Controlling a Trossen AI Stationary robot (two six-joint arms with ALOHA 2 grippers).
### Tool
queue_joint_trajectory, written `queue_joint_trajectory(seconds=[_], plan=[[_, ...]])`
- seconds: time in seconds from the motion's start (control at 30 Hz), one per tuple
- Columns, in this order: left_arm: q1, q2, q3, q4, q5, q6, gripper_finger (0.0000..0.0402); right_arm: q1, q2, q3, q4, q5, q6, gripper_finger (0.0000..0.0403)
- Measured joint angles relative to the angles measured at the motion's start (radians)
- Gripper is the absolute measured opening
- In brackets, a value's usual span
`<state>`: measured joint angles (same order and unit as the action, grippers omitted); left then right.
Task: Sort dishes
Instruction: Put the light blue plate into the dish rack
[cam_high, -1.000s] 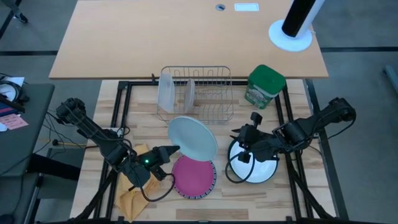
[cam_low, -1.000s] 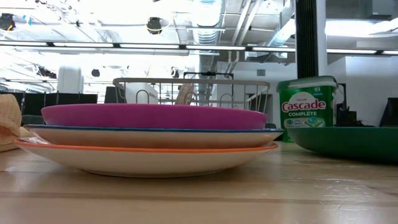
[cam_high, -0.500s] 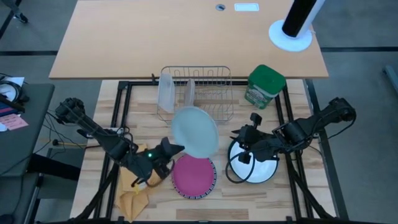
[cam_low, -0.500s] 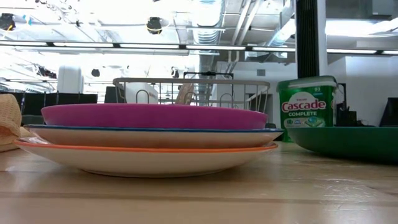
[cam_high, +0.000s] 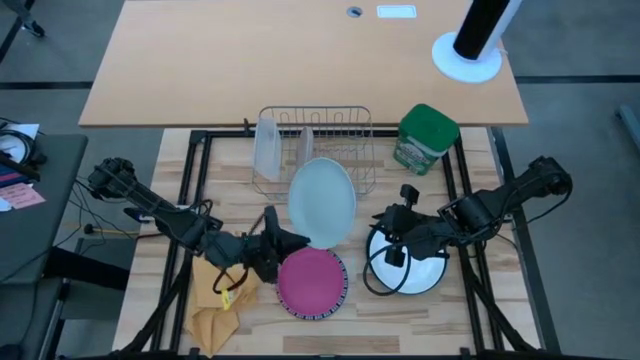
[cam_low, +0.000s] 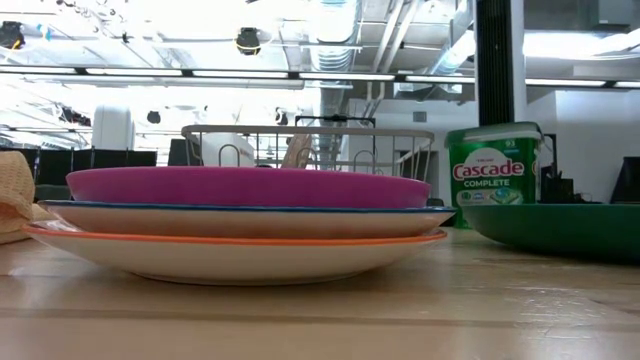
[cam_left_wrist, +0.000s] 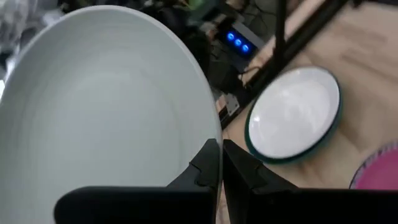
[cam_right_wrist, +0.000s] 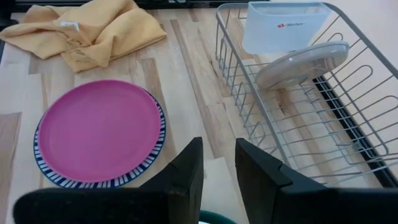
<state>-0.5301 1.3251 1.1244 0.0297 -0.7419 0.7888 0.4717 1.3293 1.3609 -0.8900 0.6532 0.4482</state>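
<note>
Yellow cloth (cam_high: 215, 305): lies crumpled at the near left of the worktop (cam_high: 330, 335); soft, not a dish.

Left gripper (cam_high: 283, 240): sits left of centre, just near of the rack; its fingers (cam_left_wrist: 205, 168) are clamped on the edge of the grey plate, pinching the rim from both faces.

Grey plate (cam_high: 322, 202): held clear of the worktop and tilted, between the plate stack and the dish rack (cam_high: 315, 150). Judged stiff, smooth and glazed, so likely slippery at a rim pinch; moderately heavy for a one-edge hold, with the weight hanging out from the fingers. Judged breakable if it strikes the wires. The rim is the sensible hold, as the flat faces offer no purchase.

Rack contents: one grey plate (cam_right_wrist: 303, 62) already stands on edge among the wires, beside a frosted container (cam_right_wrist: 283, 26) at the rack's left end.

Plate stack: the pink plate (cam_high: 311, 281) lies on top of a patterned plate (cam_right_wrist: 140, 168) at near centre; the low view shows an orange-rimmed plate (cam_low: 240, 250) beneath both. Stacked flat, each offers only an overhanging rim to grip.

Green canister (cam_high: 425, 139): stands right of the rack, not a dish.

Right gripper (cam_high: 398, 232): hovers at the near right over the white plate with green rim (cam_high: 412, 268); its fingers (cam_right_wrist: 186, 171) stand apart, holding nothing.

White plate: lies flat on the worktop; larger, judged heavier, with the rim again the only hold.
</note>
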Motion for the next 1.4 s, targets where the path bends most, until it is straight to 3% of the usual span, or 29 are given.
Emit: queue_joint_trajectory(seconds=[0.23,0.47,0.77,0.97,1.1,1.27,1.4], plan=[[0.01,0.0,0.0,0.078,0.021,-0.1,0.0,0.0,0.0,0.0,-0.001,-0.003,0.006,0.0095],[0.077,-0.007,0.0,0.214,-0.051,-0.3,0.0,0.0,0.0,0.0,-0.043,-0.003,0.006,0.0095],[0.206,-0.005,0.0,0.049,0.024,-0.65,0.0,0.0,0.0,0.0,-0.167,-0.002,0.09,0.0095],[0.286,-0.005,0.0,0.105,0.215,-0.772,0.0,-0.008,0.0,0.0,-0.18,-0.001,0.084,0.0095],[0.351,-0.005,-0.004,0.159,0.284,-0.803,0.0,-0.01,0.0,0.0,-0.179,0.0,0.084,0.0095],[0.42,-0.006,-0.101,0.381,0.392,-0.839,0.0,-0.007,0.0,0.0,-0.179,0.0,0.114,0.0095],[0.46,-0.006,-0.2,0.571,0.416,-0.853,0.0,-0.007,0.0,0.0,-0.179,0.0,0.119,0.0095]])
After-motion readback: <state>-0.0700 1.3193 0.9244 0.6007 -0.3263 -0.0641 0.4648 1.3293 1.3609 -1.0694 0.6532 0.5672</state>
